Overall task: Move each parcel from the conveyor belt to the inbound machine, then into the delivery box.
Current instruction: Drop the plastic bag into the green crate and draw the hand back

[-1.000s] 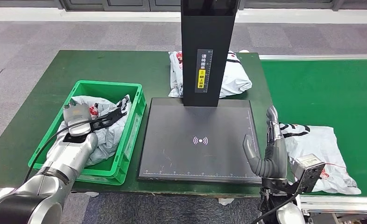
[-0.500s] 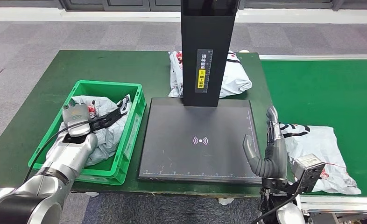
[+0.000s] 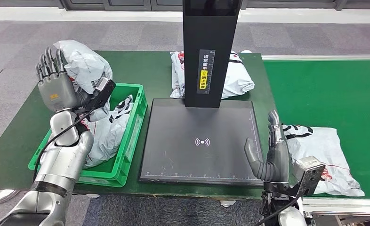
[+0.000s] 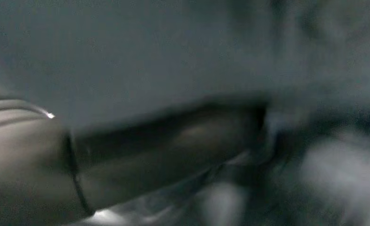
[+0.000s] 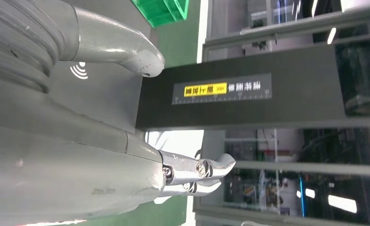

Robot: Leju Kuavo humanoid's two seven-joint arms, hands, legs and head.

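My left hand (image 3: pixel 56 87) is raised above the far left corner of the green delivery box (image 3: pixel 135 127) and holds a grey-white parcel (image 3: pixel 85 63) against its palm. The left wrist view is dark and blurred: a thick thumb (image 4: pixel 164 146) lies close under the parcel's grey surface (image 4: pixel 126 52). One more parcel lies in the box. My right hand (image 3: pixel 270 150) stands open, fingers straight, at the right edge of the inbound machine's black plate (image 3: pixel 173 155). Just right of it a white parcel (image 3: pixel 324 150) lies on the green conveyor belt (image 3: pixel 333 89).
The machine's black column (image 3: pixel 206 52) rises at the back of the plate, also seen as the column (image 5: pixel 249 101) past my right hand's thumb (image 5: pixel 122 47). Another white parcel (image 3: pixel 237 77) lies behind it on the green table (image 3: pixel 126 66).
My left hand has risen out of the delivery box and turned upright, now with a parcel in it above the box's far left corner. The right hand has barely moved.
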